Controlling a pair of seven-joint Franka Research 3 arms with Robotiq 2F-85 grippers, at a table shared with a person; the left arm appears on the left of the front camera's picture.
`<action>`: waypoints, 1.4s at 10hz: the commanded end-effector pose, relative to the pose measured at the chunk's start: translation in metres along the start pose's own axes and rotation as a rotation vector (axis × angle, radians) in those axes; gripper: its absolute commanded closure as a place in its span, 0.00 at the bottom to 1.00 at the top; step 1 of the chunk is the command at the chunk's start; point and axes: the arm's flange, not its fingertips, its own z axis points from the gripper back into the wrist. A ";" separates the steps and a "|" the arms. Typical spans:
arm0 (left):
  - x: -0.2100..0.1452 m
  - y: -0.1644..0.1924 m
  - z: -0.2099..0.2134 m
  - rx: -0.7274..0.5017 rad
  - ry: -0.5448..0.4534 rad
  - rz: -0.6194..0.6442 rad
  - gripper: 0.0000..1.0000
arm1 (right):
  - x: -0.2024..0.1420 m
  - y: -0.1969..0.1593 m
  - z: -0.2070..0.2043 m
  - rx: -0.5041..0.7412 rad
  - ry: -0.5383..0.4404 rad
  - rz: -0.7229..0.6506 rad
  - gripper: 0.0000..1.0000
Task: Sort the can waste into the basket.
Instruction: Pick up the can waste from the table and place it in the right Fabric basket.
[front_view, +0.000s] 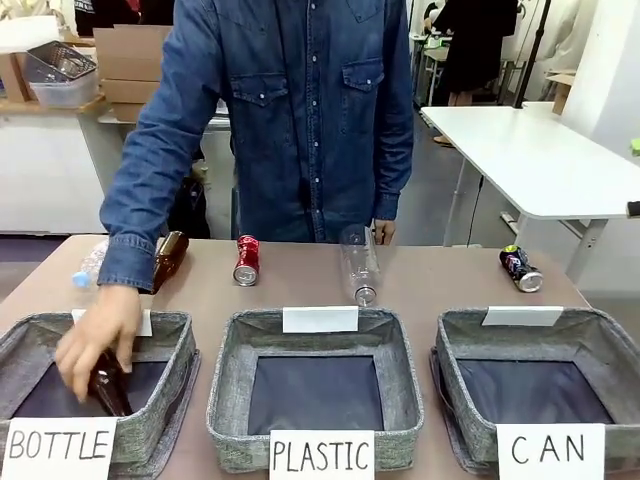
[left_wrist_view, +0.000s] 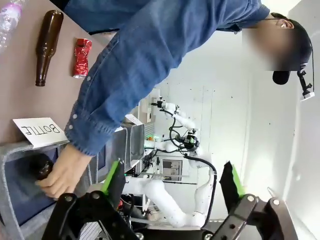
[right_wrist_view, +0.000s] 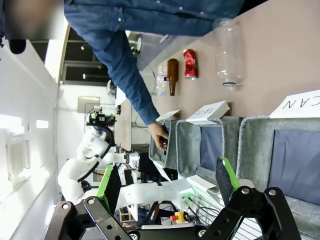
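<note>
1. The table (front_view: 300, 290) bears three grey baskets along its near edge and loose waste along the far edge.
2. A person (front_view: 300, 120) in a denim shirt stands at the far side. One hand (front_view: 95, 335) reaches into the BOTTLE basket (front_view: 170, 370), gripping a brown bottle (front_view: 108, 385).
3. The PLASTIC basket (front_view: 228, 380) sits in the middle. The CAN basket (front_view: 600, 328) sits at the robot's right, with nothing in it.
4. The left gripper (left_wrist_view: 174, 176) has its fingers spread wide and holds nothing. It hangs well off the table, by the BOTTLE basket's end.
5. The right gripper (right_wrist_view: 167, 177) is likewise spread wide and bare. In its wrist view, the CAN basket (right_wrist_view: 252, 150) lies just beyond one finger.
6. A clear bottle (front_view: 358, 262) lies behind the PLASTIC basket, mouth toward it.
7. A second brown bottle (front_view: 170, 258) lies partly behind the person's sleeve.
8. The red can (front_view: 246, 260) lies on its side between that brown bottle and the clear bottle, well apart from both pairs of fingers and from the CAN basket.
9. The black can (front_view: 521, 268) lies on its side just behind the CAN basket, outside it.
</note>
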 end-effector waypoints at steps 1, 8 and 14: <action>0.002 -0.007 -0.020 -0.004 0.004 -0.030 0.00 | 0.002 0.000 -0.001 0.021 -0.007 0.026 0.00; 0.003 0.000 -0.033 0.013 0.019 0.013 0.00 | 0.002 0.000 -0.001 0.021 -0.007 0.026 0.00; 0.069 -0.017 -0.268 0.547 0.175 0.000 0.00 | 0.002 0.000 -0.001 0.021 -0.007 0.026 0.00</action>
